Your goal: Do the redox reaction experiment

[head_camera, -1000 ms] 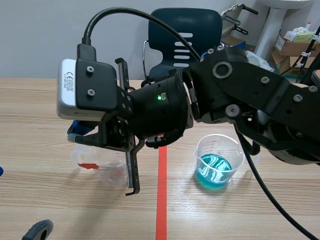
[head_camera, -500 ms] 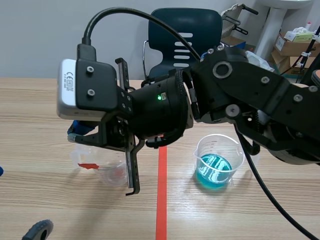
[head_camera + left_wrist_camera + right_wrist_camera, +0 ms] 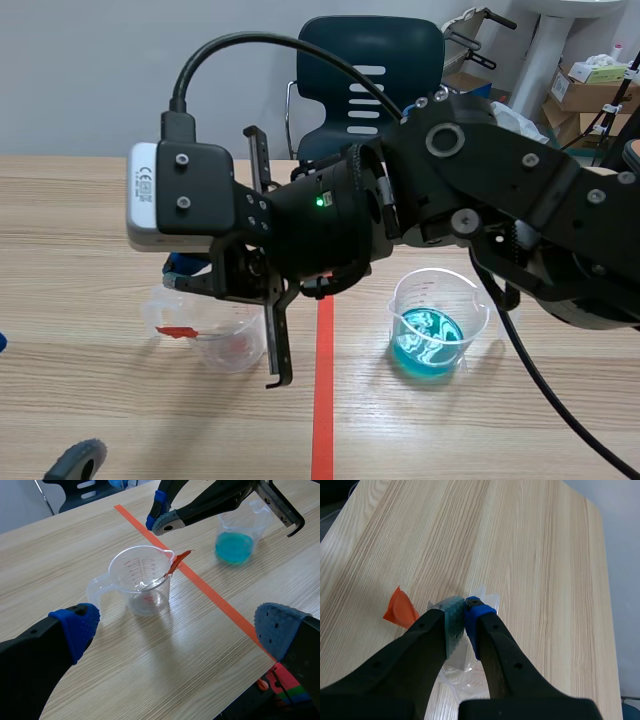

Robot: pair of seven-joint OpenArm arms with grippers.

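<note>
A pale wooden worktop [image 3: 90, 200] ran back toward a plain grey-white wall [image 3: 90, 70]. An orange-red tape line [image 3: 322, 420] crossed its middle. A dark blue chair [image 3: 400, 55] with slots in its back stood behind the worktop. Cardboard boxes [image 3: 585, 95] sat stacked at the far right, beside a white column [image 3: 540, 50].

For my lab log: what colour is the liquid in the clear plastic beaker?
Turquoise-blue liquid; the scene view shows it best.
</note>
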